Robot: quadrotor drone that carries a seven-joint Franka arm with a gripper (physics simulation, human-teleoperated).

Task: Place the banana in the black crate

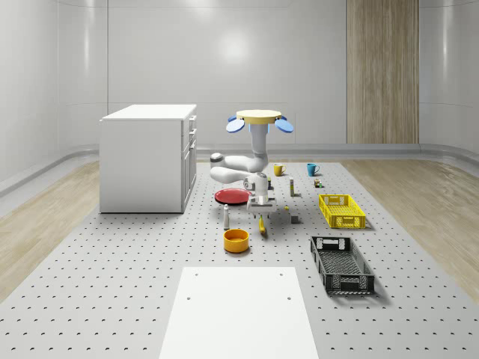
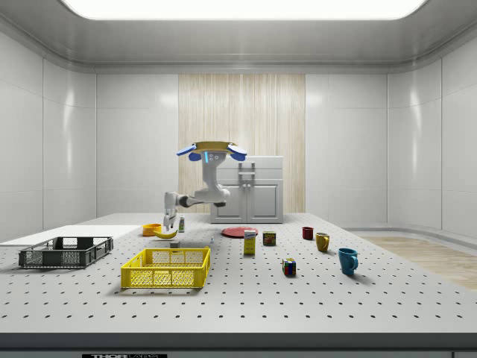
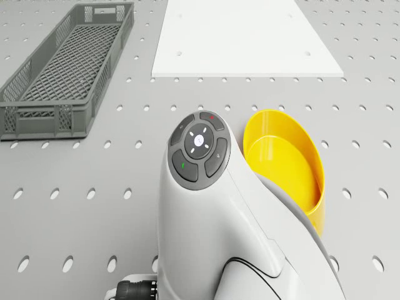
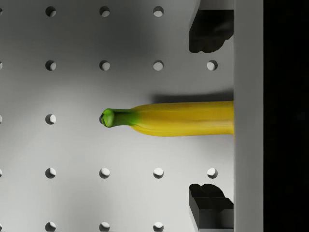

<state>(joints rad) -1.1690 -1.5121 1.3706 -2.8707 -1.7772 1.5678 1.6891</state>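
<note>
Currently I hover over the desk [image 1: 112, 299]; my jaws hang released, straddling the banana [image 4: 178, 118], apart from the black crate [image 1: 342, 265].

My banana [image 4: 178, 118] is yellow, shading to green at its stem tip. My gripper [image 4: 211, 118] has black fingertips [image 4: 210, 31], and my arm [image 3: 219, 237] is glossy white with a dark grey button pad. The desk [image 1: 112, 292] is pale grey, dotted with regular rows of holes. The crate [image 1: 342, 264] is black mesh; another crate [image 1: 341, 211] is yellow mesh. The bowl [image 3: 287, 159] is yellow, the plate [image 1: 231, 196] red.
</note>
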